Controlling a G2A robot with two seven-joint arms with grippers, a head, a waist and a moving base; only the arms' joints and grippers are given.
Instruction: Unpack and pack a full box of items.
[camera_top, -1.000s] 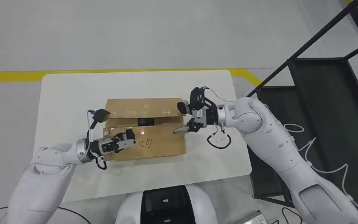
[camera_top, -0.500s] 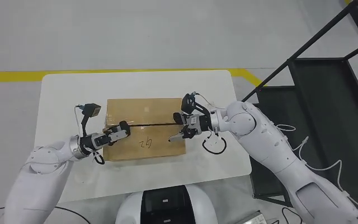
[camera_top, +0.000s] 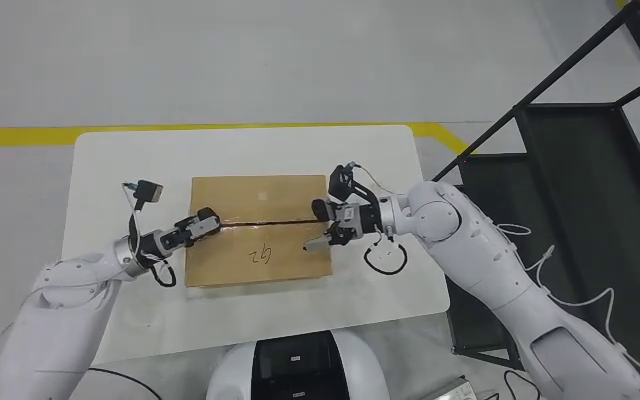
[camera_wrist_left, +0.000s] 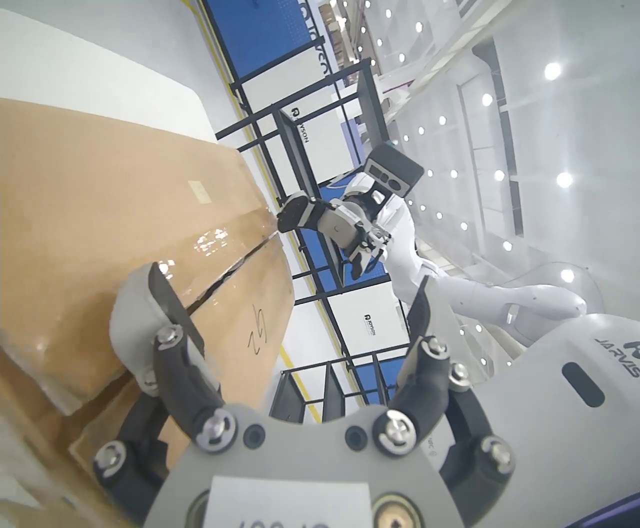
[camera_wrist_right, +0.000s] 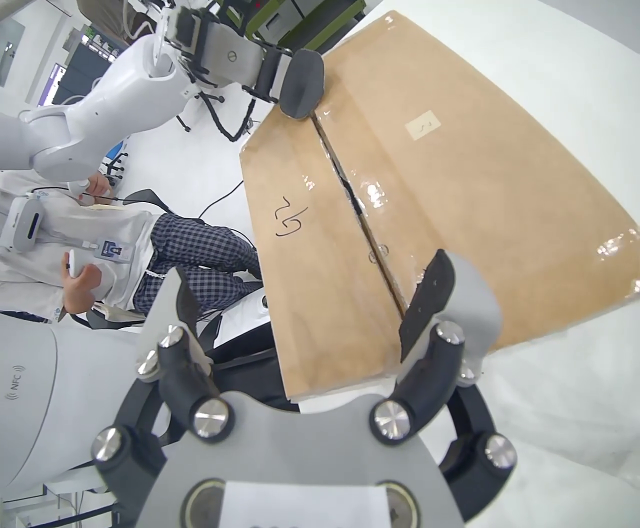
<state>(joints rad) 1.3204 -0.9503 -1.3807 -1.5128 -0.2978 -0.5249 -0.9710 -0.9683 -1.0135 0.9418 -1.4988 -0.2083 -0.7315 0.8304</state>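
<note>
1. The left gripper (camera_top: 200, 222) (camera_wrist_left: 285, 295) is being held wide open with nothing in it, one finger being rested at the left end of the box's centre seam.
2. The right gripper (camera_top: 315, 226) (camera_wrist_right: 307, 277) is likewise being held wide open and empty at the seam's right end, one finger over each flap.
3. The box (camera_top: 260, 205) (camera_wrist_left: 100, 180) (camera_wrist_right: 475, 165), closed along its glossy taped seam, is being borne mid-way on the white table (camera_top: 110, 160).
</note>
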